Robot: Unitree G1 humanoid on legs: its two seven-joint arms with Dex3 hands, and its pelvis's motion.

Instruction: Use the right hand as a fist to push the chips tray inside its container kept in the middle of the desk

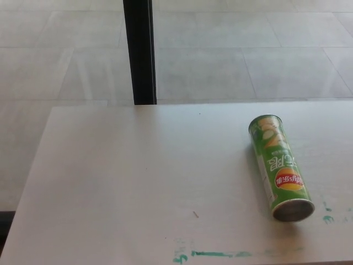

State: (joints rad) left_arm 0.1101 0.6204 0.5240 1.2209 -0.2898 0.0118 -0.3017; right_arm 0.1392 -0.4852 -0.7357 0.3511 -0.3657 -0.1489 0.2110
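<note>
A: What do we have before us?

B: We see a pale desk (138, 182) with one green chips can (279, 167) on it. The can lies on its side, toward our right and a little nearer the front edge than the back.

A: How does it point?

B: Its far end is up and slightly left; its near end (293, 210) faces us at the lower right. We see a grey rim and a greyish face there. We cannot tell whether that is the tray sitting flush or just the can's end.

A: Any tray sticking out?

B: We see none beyond the rim. The red and yellow logo (290, 180) sits just behind that end, with white lettering further up the green side.

A: And our hands?

B: Neither shows. The right hand is out of the picture, and so is the left, so we cannot tell whether the fingers are apart or curled into a fist.

A: What else is on the desk?

B: Green marks: a smeared line (212, 254) along the front edge, left of the can, and small spots (328, 218) just right of the can's near end. A tiny speck (195, 214) lies near the middle.

A: Beyond the desk?

B: Grey floor tiles (248, 55) and a black post (139, 49) standing behind the back edge.
</note>
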